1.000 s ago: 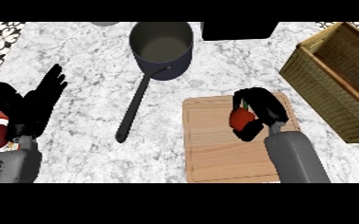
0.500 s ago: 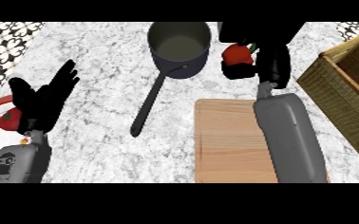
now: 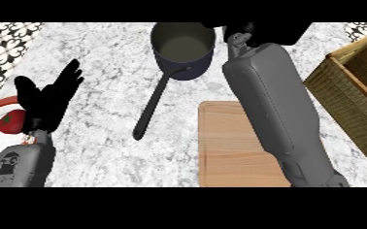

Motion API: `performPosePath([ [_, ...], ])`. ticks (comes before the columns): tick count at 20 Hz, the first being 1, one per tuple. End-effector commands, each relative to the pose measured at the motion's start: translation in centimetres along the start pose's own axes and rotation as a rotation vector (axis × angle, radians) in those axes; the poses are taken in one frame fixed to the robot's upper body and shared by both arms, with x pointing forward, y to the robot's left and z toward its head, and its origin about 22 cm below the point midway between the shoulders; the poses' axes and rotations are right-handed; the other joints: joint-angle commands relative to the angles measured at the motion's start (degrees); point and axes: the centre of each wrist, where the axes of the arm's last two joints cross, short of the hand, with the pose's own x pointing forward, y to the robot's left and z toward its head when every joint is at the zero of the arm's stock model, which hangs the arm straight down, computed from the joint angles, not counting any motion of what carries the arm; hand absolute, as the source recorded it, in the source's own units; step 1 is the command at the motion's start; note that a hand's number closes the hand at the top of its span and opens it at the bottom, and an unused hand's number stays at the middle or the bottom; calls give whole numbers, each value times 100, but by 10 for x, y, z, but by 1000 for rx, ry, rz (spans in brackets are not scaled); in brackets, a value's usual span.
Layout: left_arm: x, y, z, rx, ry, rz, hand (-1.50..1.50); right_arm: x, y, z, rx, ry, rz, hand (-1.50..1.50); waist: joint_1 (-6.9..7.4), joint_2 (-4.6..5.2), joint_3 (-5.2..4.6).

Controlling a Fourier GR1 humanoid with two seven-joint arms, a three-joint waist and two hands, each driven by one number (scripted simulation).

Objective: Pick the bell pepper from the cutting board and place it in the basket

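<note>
While unfilled, basket point(image 3: 342, 85) beside cutting board point(image 3: 233, 148)

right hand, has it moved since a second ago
Yes. It was over the cutting board then; now the right hand is at the view's top edge, past the board's far end and beside the saucepan, mostly cut off.

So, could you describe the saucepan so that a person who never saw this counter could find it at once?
Start from the wooden cutting board at the lower middle of the marble counter. Above and left of it, near the far edge, stands the dark saucepan. It is the only round, deep vessel, empty, with a long black handle that runs down and left toward the robot.
</note>
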Motion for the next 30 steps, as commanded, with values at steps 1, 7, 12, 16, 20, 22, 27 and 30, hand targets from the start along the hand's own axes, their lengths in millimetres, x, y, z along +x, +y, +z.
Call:
performPosePath([
  [1, -4, 1, -4, 17, -5, 8, 0, 60, -23, -4, -97, 127, 16, 150, -105, 25, 6],
  [7, 0, 8, -6, 29, 9, 9, 0, 83, -52, -38, -191, 162, 60, 150, -184, 29, 13],
  [12, -10, 8, -8, 39, 1, 14, 0, 70, -53, -74, -274, 185, 94, 150, -175, 59, 12],
  [16, -11, -1, 3, 28, -4, 16, 0, 48, -80, -119, -344, 244, 220, 150, -162, 32, 16],
  [20, -8, 10, -1, 55, 2, -2, 0, 42, -86, -125, -394, 285, 253, 150, -226, 18, 17],
  [22, 4, 12, 1, 24, -10, 10, 0, 6, -81, -148, -409, 315, 270, 150, -168, 37, 21],
  [27, -12, 16, 7, 47, 5, 15, 0, -28, -107, -154, -405, 316, 254, 150, -279, -11, 23],
  [30, -7, 22, 7, 45, -16, 8, 0, -46, -104, -153, -382, 314, 320, 150, -260, -3, 21],
])
